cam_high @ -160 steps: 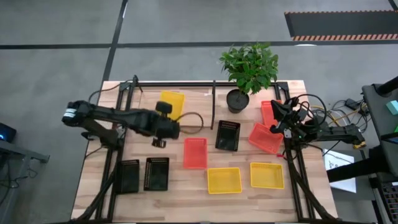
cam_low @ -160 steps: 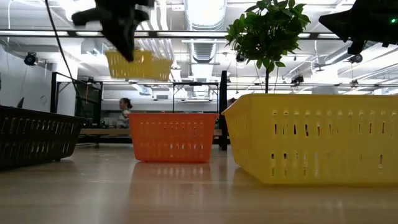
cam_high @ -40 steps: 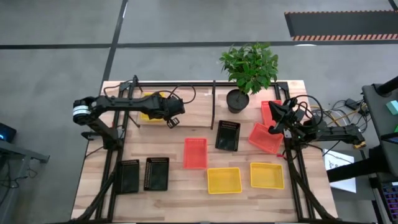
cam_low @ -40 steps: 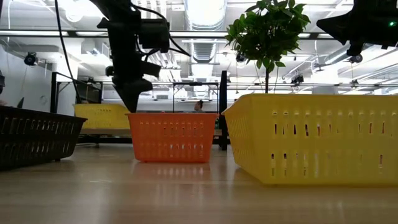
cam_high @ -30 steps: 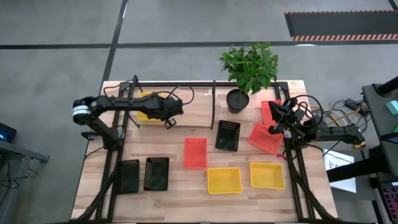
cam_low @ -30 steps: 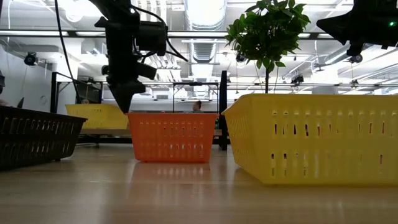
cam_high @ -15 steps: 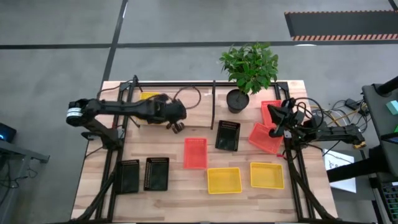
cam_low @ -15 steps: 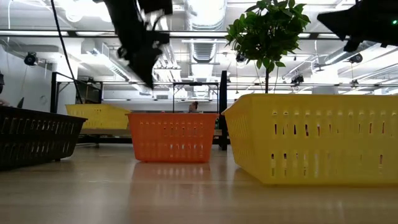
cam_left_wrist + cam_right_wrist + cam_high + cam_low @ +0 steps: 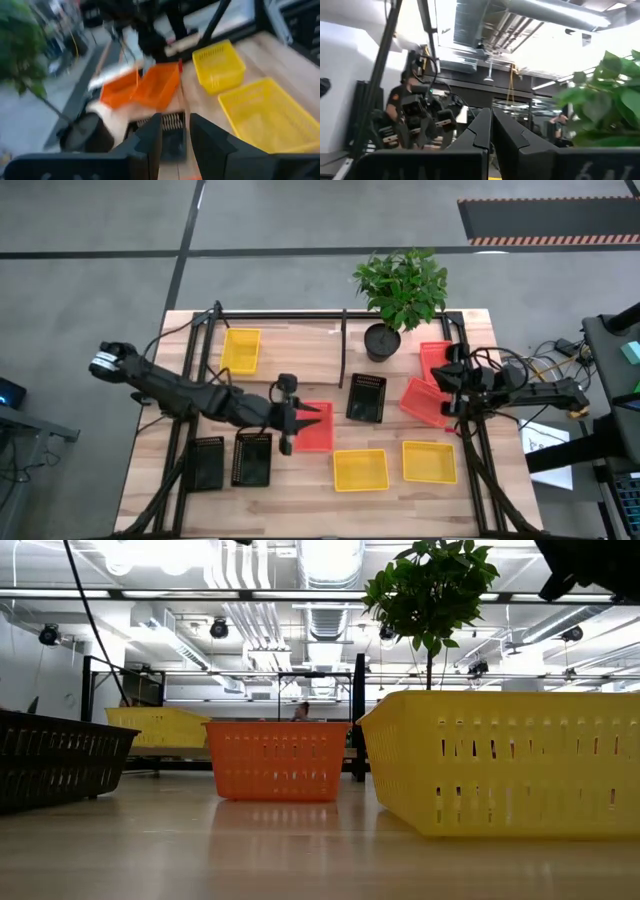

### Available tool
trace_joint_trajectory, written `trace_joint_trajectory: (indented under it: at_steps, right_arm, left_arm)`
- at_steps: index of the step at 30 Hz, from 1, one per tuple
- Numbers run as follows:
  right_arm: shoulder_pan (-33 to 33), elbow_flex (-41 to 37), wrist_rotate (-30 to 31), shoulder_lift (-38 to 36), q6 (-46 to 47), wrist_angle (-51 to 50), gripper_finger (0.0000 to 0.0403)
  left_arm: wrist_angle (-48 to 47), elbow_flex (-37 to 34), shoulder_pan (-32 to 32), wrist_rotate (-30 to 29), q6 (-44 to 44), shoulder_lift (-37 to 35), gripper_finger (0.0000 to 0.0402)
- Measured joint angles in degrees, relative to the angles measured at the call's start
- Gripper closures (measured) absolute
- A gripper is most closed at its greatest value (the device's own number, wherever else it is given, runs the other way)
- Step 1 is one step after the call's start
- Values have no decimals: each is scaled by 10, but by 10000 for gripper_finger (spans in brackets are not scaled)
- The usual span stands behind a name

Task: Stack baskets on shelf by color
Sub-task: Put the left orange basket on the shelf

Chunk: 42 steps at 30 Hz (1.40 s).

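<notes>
In the high view my left gripper (image 9: 305, 418) hovers open and empty over a red-orange basket (image 9: 313, 427) at mid-table; its wrist view shows the gap between the fingers (image 9: 176, 135). One yellow basket (image 9: 241, 350) sits flat on the shelf (image 9: 300, 345) at the far left. My right gripper (image 9: 441, 379) is shut and empty, raised above two red-orange baskets (image 9: 425, 402) at the right edge; one of them leans on the other. Two yellow baskets (image 9: 360, 470) lie near the front edge. Three black baskets (image 9: 252, 459) are on the table.
A potted plant (image 9: 383, 340) stands at the far edge, right of the shelf's middle post. A black basket (image 9: 366, 397) lies just in front of the pot. Black frame rods run along both table sides. In the low view a yellow basket (image 9: 505, 760) stands close to the camera.
My left gripper has left the far-left shelf section and swung toward the near edge and the right, ending over the mid-table red-orange basket. The yellow basket stays on the shelf where it was set.
</notes>
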Motion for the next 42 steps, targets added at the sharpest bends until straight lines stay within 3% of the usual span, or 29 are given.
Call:
trace_joint_trajectory:
  at_steps: [7,19,23,32,42]
  right_arm:
    - [22,64,-4,92,5,7,394]
    - [125,208,3,318,-44,-12,394]
    - [175,268,58,396,-51,-39,394]
    - [252,427,176,562,-43,-168,394]
    - [262,625,191,729,2,-356,394]
  left_arm:
    - [131,-69,5,-1,38,-18,318]
    - [145,-129,7,-1,43,-106,317]
    - [145,-157,7,-2,41,-143,317]
    - [199,-221,7,-2,40,-210,317]
    - [204,-232,6,-3,35,-243,317]
